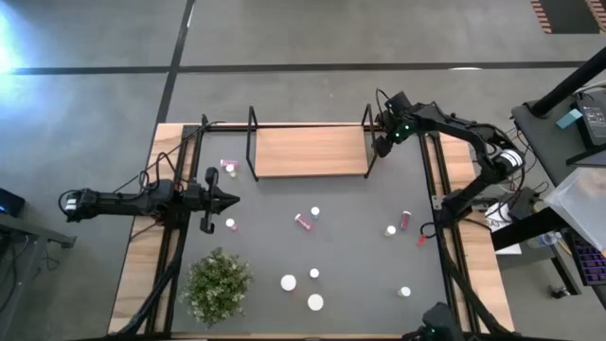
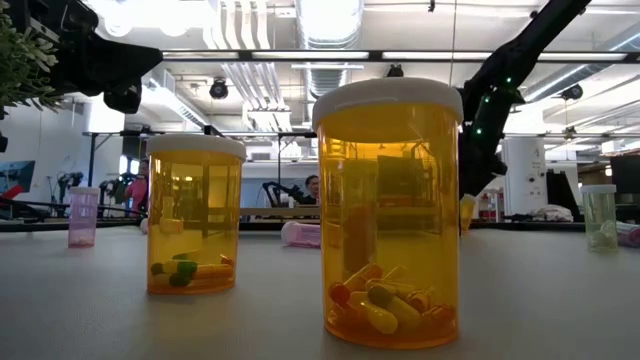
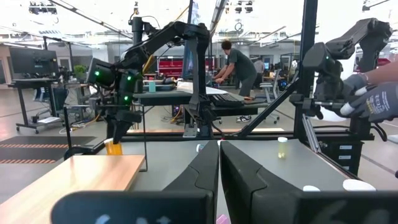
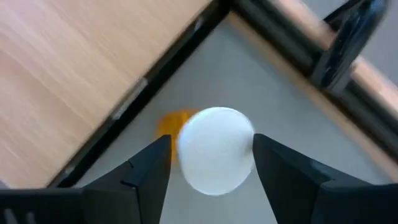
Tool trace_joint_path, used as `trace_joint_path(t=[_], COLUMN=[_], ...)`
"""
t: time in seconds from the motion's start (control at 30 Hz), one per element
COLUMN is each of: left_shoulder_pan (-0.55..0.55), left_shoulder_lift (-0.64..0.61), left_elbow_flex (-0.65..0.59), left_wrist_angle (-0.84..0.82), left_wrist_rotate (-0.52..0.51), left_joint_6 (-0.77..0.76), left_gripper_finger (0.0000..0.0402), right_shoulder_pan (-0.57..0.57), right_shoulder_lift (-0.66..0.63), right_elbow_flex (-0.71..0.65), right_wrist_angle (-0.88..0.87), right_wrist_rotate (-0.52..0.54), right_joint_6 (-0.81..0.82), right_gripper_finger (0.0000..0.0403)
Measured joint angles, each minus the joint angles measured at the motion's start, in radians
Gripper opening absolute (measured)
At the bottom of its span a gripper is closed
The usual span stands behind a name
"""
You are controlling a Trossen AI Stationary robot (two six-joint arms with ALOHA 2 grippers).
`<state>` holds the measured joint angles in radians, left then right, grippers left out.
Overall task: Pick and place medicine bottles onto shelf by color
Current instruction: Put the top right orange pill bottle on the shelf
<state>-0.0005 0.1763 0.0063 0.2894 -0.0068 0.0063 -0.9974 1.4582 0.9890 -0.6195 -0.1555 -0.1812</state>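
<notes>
With right fingers around orange bottle beside shelf

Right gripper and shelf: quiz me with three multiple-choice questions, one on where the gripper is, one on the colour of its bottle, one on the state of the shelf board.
1. Where is the right gripper?
A. over the potted plant
B. at the shelf's right end
C. at the table's left edge

2. What colour is the body of the bottle between its fingers?
A. pink
B. purple
C. orange

3. The shelf board is:
A. bare
B. lined with bottles
C. tipped over

Answers:
1 B, the high view shows it beside the right wire frame.
2 C, orange shows under the white cap.
3 A, nothing stands on the wood.
The left gripper waits at the left.
</notes>
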Motion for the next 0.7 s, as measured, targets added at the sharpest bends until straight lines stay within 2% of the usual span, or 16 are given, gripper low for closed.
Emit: trace_joint_path(t=[0.4,0.57,0.7], left_shoulder_pan=[0.0,0.0,0.0], left_shoulder_lift=[0.0,0.0,0.0], left_elbow_flex=[0.0,0.0,0.0], left_wrist_angle=[0.0,0.0,0.0], left_wrist_rotate=[0.0,0.0,0.0], left_joint_6=[0.0,0.0,0.0], left_gripper_finger=[0.0,0.0,0.0], right_shoulder_pan=[0.0,-0.003,-0.003], right_shoulder_lift=[-0.023,-0.017,-0.026], right_elbow_flex=[0.001,0.001,0.001], right_wrist_angle=[0.003,0.01,-0.003], right_wrist_rotate=[-0.001,0.0,0.001], right_joint_6=[0.01,0.139,0.068], right_gripper_finger=[0.0215,0.0215,0.0215])
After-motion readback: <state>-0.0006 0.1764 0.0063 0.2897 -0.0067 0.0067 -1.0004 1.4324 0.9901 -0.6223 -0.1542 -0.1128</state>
